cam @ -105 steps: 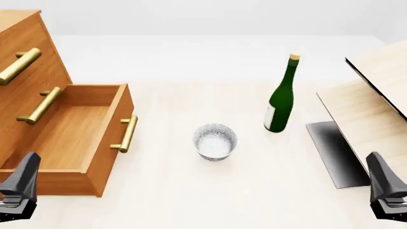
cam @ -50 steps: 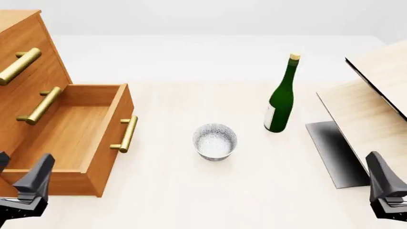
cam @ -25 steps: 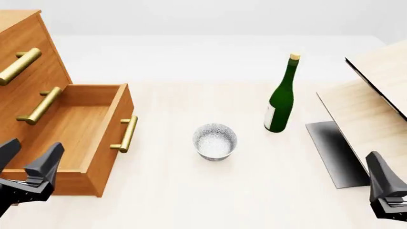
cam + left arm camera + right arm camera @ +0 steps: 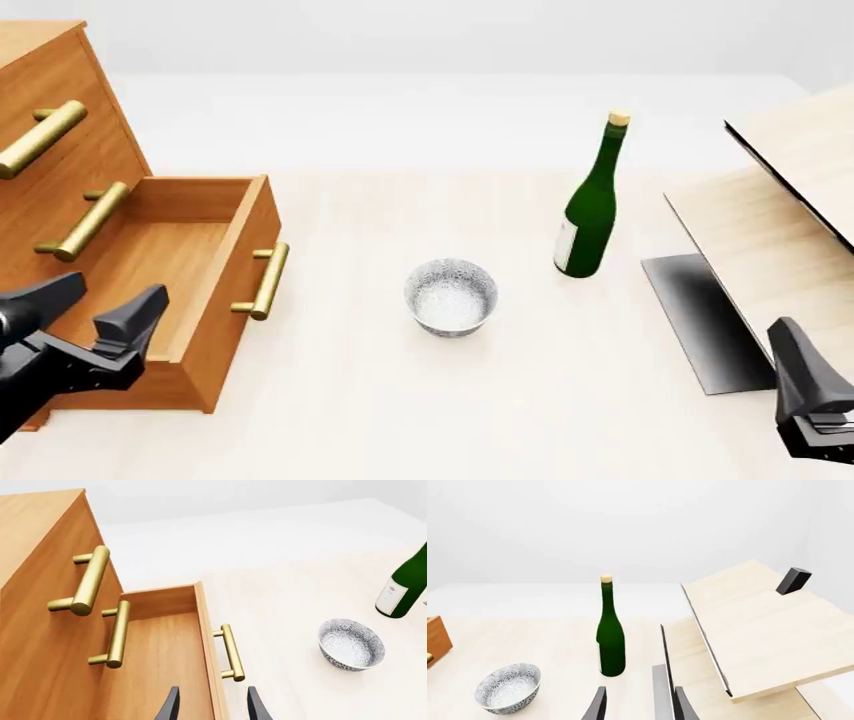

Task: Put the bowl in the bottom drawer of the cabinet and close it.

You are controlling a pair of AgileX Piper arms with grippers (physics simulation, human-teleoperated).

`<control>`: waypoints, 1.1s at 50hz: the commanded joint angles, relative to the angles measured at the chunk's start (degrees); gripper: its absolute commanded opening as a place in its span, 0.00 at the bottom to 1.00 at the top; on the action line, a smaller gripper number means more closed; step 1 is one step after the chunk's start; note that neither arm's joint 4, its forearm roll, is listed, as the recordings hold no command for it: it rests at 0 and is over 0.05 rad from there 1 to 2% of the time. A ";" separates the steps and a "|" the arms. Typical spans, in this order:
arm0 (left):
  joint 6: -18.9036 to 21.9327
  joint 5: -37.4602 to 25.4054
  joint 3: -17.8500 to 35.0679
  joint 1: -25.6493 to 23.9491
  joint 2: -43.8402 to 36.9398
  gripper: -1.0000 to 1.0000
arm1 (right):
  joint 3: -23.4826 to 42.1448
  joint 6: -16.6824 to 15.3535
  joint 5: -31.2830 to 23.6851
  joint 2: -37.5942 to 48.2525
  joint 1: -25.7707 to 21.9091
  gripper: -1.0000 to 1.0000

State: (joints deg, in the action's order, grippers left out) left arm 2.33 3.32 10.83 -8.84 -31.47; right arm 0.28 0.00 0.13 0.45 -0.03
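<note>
Cabinet far left, one, three drawers; two upper ones shut, bottom drawer pulled out and bare inside, three brass handles in all

Pale wood board far right, one, propped at a slant

Green bottle upright, one, between bowl and board

Bowl upright on the table, mid-front, one, well apart from both claws; round, so no long axis to line up with

Left claw over the drawer's near corner, fingers spread, holding nothing; bowl lies to its right, past the drawer front. Judged the nearer arm

Right claw low at the right front edge, fingers parted, nothing held; bowl lies to its left
</note>
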 commanded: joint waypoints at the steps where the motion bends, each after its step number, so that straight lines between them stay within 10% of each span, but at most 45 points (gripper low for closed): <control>1: -0.92 -2.17 2.25 -1.95 -2.60 1.00 | -0.03 0.00 -0.02 -0.04 0.01 1.00; 55: -11.68 -8.12 12.49 -4.84 -20.17 1.00 | -0.03 0.01 -0.02 -0.05 0.01 1.00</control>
State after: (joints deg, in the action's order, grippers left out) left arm -6.76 -5.48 22.05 -13.46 -48.74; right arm 0.28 0.00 0.13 0.45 -0.02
